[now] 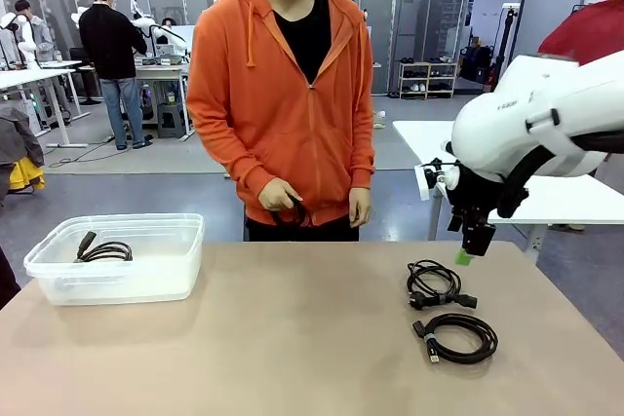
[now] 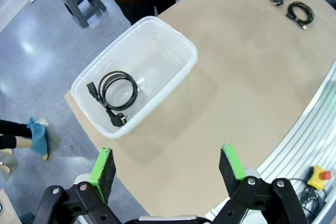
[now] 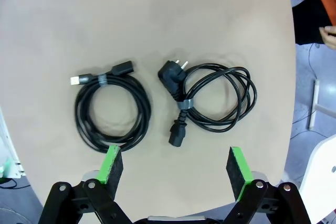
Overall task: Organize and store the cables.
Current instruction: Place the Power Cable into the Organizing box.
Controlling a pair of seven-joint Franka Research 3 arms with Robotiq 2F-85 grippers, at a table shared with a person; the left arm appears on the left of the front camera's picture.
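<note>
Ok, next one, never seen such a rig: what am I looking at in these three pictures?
Two robot arms share a table with a person in an orange hoodie. The front picture looks across the table from the robot's side. The other two come from a camera on each wrist, looking down. The left fingers hang open; beyond them a clear plastic bin holds one stored power cable. The right fingers hang open over a loose power cable and a USB cable, both coiled, on the table. Neither holds anything. The person's hand holds something black, likely another cable.
</note>
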